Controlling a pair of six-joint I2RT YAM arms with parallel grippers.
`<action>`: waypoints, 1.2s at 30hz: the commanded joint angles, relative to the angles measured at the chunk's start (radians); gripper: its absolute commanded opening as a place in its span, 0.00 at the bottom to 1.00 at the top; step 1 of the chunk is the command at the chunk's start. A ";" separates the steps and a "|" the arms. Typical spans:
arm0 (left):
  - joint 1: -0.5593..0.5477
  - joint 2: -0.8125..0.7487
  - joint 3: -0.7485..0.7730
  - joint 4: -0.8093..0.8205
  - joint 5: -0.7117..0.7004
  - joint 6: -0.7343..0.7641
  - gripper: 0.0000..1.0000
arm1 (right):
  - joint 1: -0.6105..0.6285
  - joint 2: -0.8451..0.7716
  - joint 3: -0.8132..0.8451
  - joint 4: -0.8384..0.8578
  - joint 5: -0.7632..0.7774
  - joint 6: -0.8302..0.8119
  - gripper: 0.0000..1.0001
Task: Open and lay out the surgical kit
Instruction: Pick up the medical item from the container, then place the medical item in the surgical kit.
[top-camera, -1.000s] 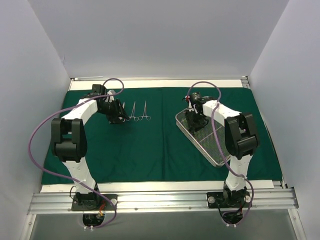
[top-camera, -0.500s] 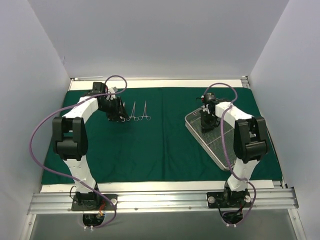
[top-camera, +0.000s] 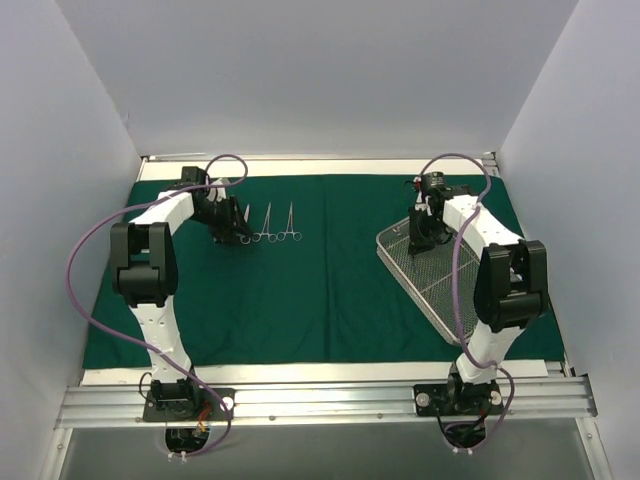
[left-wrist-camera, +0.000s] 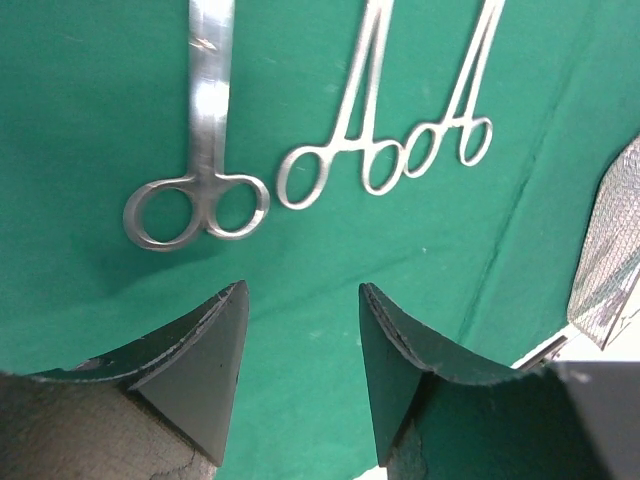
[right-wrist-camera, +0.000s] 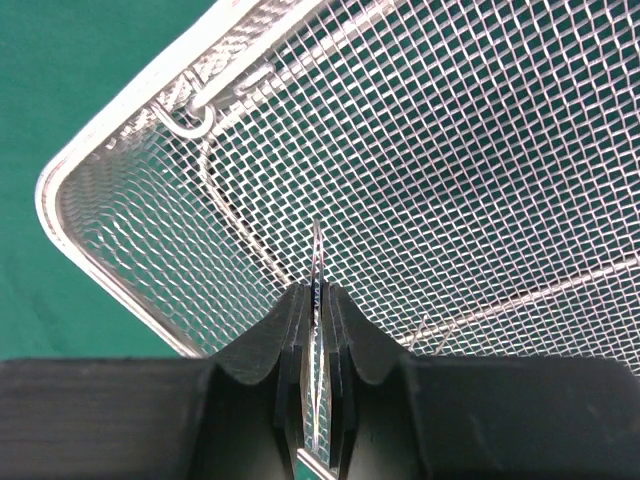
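The dark green drape (top-camera: 320, 290) lies spread flat over the table. Scissors (left-wrist-camera: 205, 150) and two ring-handled clamps (left-wrist-camera: 345, 150) (left-wrist-camera: 460, 120) lie side by side on it at the back left (top-camera: 267, 222). My left gripper (top-camera: 235, 232) hovers just in front of their ring handles, open and empty (left-wrist-camera: 303, 300). The silver wire-mesh tray (top-camera: 450, 290) lies slanted on the right. My right gripper (top-camera: 420, 240) is over the tray's far left corner (right-wrist-camera: 110, 140). It is shut (right-wrist-camera: 316, 295) on a thin silver instrument (right-wrist-camera: 317, 270) seen edge-on.
The grey enclosure walls stand close on the left, right and back. A white table strip shows beyond the drape's back edge (top-camera: 330, 167). A corner of the mesh tray shows at the right edge of the left wrist view (left-wrist-camera: 610, 260). Purple cables loop above both arms.
My right gripper has moved right and back, now shut, and the mesh tray has shifted right with it. My left gripper has sunk slightly near the instruments.
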 joint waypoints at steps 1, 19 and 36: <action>0.015 0.001 0.074 -0.010 0.032 0.005 0.57 | 0.001 0.012 0.068 -0.077 -0.019 0.009 0.00; -0.119 -0.097 -0.076 0.498 0.464 -0.276 0.56 | -0.042 -0.109 0.088 0.100 -0.348 0.041 0.00; -0.270 -0.135 -0.317 1.551 0.497 -1.041 0.58 | 0.159 -0.201 -0.137 0.736 -0.470 0.412 0.00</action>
